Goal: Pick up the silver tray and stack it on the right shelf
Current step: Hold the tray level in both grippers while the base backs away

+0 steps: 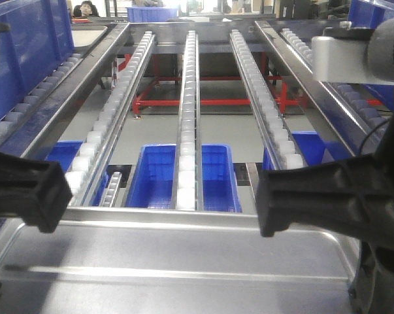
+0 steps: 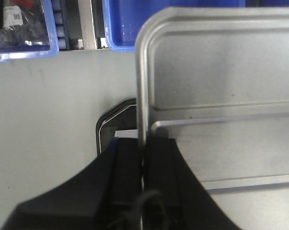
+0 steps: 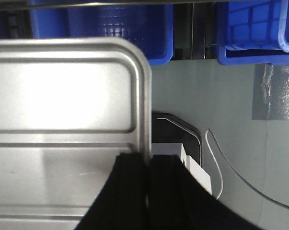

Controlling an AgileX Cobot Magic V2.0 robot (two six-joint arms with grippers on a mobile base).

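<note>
Silver tray (image 1: 183, 261) is held off the floor at the near end of the right shelf (image 1: 249, 98), not yet on its rollers (image 1: 189, 131). Our left hand (image 2: 143, 165) pinches the left rim and our right hand (image 3: 146, 179) pinches the right rim. We judge this the carry step. Next we need a level push far onto the rollers. Wrist views show both rim grips; only the front view shows the rollers.
</note>
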